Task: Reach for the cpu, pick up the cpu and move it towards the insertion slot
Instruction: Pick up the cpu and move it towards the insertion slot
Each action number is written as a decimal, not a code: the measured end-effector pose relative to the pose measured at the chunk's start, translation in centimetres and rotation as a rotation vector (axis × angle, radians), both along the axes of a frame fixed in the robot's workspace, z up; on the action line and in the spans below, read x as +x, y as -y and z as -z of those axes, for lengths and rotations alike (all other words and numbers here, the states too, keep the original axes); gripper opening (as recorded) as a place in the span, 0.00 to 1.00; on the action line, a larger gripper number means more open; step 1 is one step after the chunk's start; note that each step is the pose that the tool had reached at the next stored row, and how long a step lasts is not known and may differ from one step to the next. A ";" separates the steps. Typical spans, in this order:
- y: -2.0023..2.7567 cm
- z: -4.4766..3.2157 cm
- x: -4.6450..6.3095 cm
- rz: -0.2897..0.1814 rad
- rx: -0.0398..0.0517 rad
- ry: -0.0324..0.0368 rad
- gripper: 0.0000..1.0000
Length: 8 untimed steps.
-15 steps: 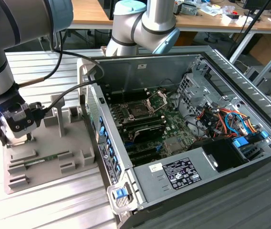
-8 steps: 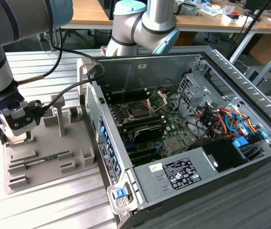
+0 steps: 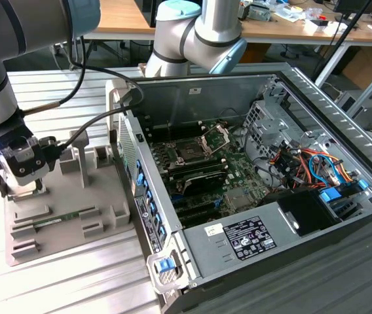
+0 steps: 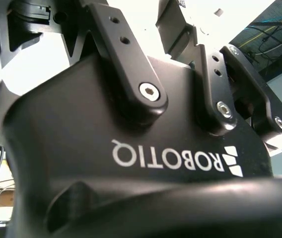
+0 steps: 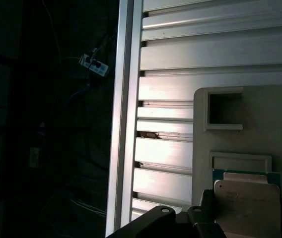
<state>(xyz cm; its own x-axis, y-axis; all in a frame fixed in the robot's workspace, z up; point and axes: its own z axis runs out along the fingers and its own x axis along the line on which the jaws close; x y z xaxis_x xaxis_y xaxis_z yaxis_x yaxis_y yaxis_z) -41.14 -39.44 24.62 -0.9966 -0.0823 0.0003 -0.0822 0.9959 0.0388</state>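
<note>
The robot arm's black-and-grey gripper (image 3: pixel 21 184) hangs low over a pale grey moulded plastic fixture tray (image 3: pixel 101 212) at the exterior view's left, its body just above the tray's far-left corner. The tray lies on a ribbed silver aluminium surface (image 3: pixel 74 281). In the first wrist view the cpu (image 5: pixel 247 203), a small flat square chip with a pale silvery metal top on a thin green-edged base, lies in a seat of that tray, directly under the gripper, with dark gripper parts standing close at two opposite sides of it. The fingers are pinching the chip. A long thin green memory stick (image 3: pixel 55 221) lies flat in a groove of the tray, near the gripper but apart from it. At the exterior view's right, beside the tray, an open grey metal computer case (image 3: pixel 199 95) lies on its side with the green motherboard exposed. The insertion slot (image 3: pixel 191 152), a square socket with a dark centre, sits in the upper part of the board, well apart from the gripper and the chip; its silver hinged frame (image 3: pixel 215 137) stands tilted up beside it. The second wrist view looks close along the gripper's black body and its linkage bars.
</note>
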 end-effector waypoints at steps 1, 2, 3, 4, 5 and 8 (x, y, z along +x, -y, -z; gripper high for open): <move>0.00 -0.02 0.0 0.000 0.0000 0.0000 0.55; 0.00 -0.03 0.0 0.000 0.0000 -0.0001 0.55; 0.00 -0.05 0.0 0.000 0.0000 0.0000 0.55; 0.00 -0.07 0.0 0.000 -0.0001 -0.0001 0.55; 0.00 -0.10 0.0 0.000 -0.0001 -0.0001 0.55; 0.00 -0.15 0.0 0.000 0.0000 0.0000 0.55</move>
